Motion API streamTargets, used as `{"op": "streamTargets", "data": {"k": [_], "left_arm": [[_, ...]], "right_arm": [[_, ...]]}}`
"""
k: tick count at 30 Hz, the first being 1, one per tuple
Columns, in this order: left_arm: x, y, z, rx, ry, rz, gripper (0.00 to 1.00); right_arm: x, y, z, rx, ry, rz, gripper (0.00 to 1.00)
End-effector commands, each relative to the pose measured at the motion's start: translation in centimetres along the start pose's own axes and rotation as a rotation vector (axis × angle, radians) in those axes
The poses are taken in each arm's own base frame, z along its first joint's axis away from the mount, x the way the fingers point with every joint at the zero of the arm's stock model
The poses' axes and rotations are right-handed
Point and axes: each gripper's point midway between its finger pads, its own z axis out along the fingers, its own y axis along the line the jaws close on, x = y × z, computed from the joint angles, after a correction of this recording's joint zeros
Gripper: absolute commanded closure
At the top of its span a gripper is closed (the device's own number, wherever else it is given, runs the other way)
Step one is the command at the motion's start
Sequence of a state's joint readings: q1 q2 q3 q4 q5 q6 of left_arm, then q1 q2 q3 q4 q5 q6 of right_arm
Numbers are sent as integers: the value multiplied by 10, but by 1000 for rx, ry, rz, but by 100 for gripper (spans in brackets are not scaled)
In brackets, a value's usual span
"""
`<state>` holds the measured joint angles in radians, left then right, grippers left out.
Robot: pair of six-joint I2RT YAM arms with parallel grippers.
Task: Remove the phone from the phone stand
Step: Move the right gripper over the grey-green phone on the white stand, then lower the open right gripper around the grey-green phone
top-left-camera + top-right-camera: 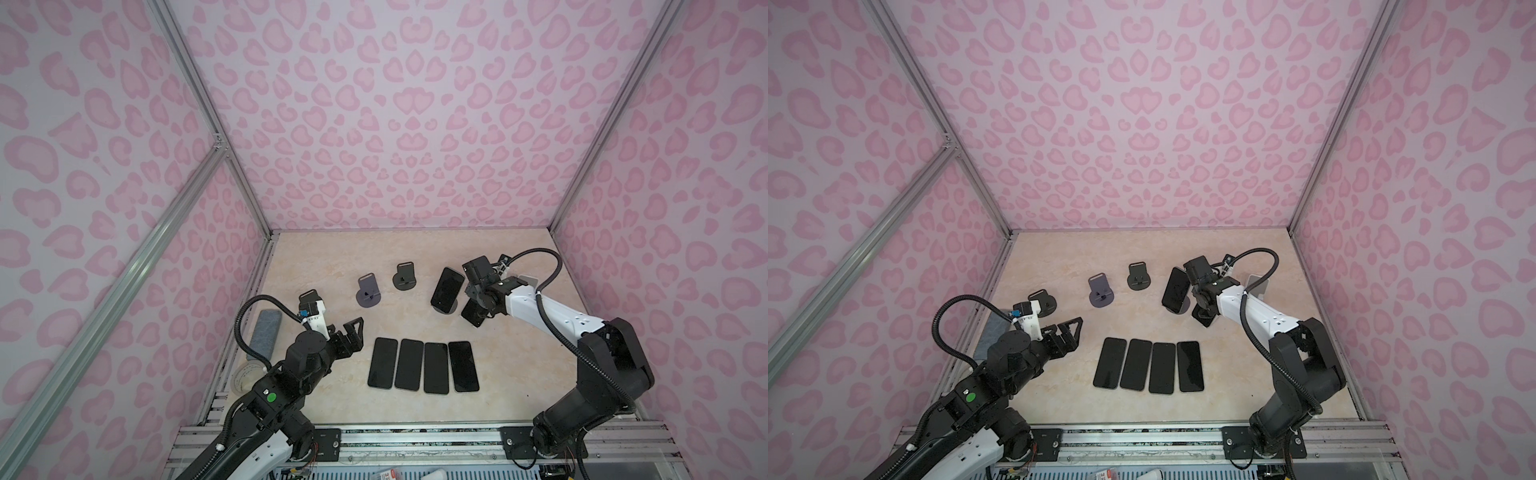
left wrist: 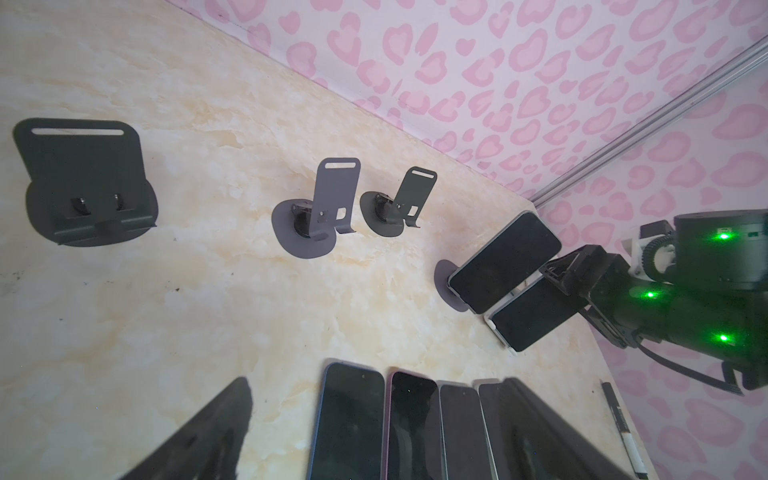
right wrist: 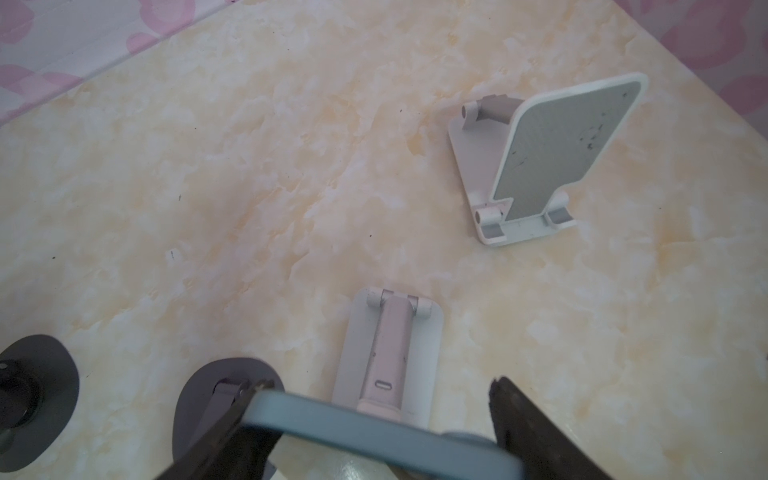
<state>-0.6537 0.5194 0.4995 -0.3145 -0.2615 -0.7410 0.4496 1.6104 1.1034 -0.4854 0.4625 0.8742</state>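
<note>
Plainly, right hand [image 3: 378, 386] straddles phone [image 3: 374, 434] top edge (open table [image 3: 291, 166] beyond)

Pink heart-print walls [image 1: 374, 124] enclose the cell at 9, 12 and 3 o'clock. Silvery aluminium struts [image 1: 199, 79] run down the corners. The floor is a cream marbled tabletop [image 1: 332, 257], evenly lit, with a metal rail [image 1: 415, 434] along 6 o'clock.

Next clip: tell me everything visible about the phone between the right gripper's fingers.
The dark-screened phone with a pale blue edge leans in portrait, screen off, on a white folding stand, beside another phone on a grey round-based stand, on the right half of the marbled table. The right gripper straddles its top edge; one finger touches a corner, but whether both press it cannot be told.
</note>
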Motion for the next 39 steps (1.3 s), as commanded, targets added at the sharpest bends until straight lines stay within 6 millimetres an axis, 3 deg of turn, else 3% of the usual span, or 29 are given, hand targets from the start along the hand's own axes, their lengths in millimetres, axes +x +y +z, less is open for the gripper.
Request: {"op": "streamTargets", "data": {"k": [1, 27, 39], "left_arm": [[-2, 5, -1, -23, -12, 3, 5], [-1, 4, 3, -25, -6, 5, 5], [-1, 0, 6, -19, 6, 10, 5]], "right_arm": [[0, 0, 1, 6, -1, -36, 19], [-10, 9, -24, -130, -65, -83, 33], [-1, 21, -24, -189, -19, -201, 36]]}}
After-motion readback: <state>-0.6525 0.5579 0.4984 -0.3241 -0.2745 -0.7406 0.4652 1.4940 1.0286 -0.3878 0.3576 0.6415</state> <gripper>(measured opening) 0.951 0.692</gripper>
